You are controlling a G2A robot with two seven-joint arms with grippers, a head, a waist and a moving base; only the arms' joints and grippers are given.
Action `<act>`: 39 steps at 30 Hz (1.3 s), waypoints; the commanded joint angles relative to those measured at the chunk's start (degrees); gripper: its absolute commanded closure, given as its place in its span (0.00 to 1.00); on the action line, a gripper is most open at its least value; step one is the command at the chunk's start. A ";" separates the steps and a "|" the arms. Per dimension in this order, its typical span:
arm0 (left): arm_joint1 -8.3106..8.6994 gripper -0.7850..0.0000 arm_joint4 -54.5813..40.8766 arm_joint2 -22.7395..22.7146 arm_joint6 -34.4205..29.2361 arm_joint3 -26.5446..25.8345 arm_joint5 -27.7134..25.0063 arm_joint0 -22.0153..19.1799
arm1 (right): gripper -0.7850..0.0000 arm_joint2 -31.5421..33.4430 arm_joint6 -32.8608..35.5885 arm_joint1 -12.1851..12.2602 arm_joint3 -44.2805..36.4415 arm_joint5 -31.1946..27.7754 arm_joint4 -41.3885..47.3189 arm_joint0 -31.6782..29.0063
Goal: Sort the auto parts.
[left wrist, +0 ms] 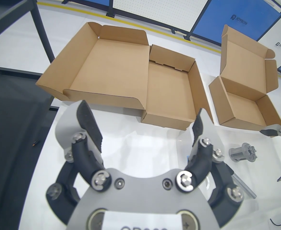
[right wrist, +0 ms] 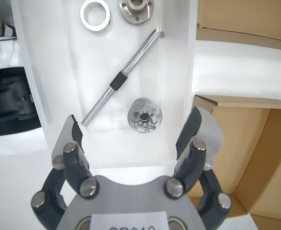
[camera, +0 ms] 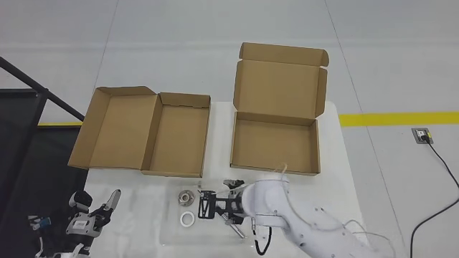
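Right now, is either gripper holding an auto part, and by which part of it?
Nothing is held: the left gripper and the right gripper both stand open and empty.

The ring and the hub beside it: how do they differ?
The ring is a plain flat band with a wide hole; the hub has a raised collar around a narrower hole. The hub's rim has small holes, the ring has none. Both are round metal, lying side by side.
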 commanded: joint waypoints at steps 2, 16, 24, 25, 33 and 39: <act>0.00 0.00 0.00 0.00 0.00 0.00 0.00 0.00 | 0.00 -1.90 0.42 -1.12 3.48 0.88 0.35 1.59; 0.00 0.00 0.00 0.00 0.00 0.00 0.00 0.00 | 0.00 -7.68 2.22 -5.50 13.87 4.09 -2.36 6.18; 0.00 0.00 0.00 0.00 0.00 0.00 0.00 0.00 | 0.13 -8.98 0.98 -7.37 17.91 4.37 -3.55 7.29; 0.00 0.00 0.00 0.00 0.00 0.00 0.00 0.00 | 0.14 -9.05 0.71 -7.56 18.35 4.20 -3.59 7.42; 0.00 0.00 0.00 0.00 0.00 0.00 0.00 0.00 | 0.30 -8.95 -0.82 -8.87 21.98 3.12 -3.28 8.29; 0.00 0.00 0.00 0.00 0.00 0.00 0.00 0.00 | 0.75 -8.69 -0.02 -9.42 22.58 4.74 -4.44 8.01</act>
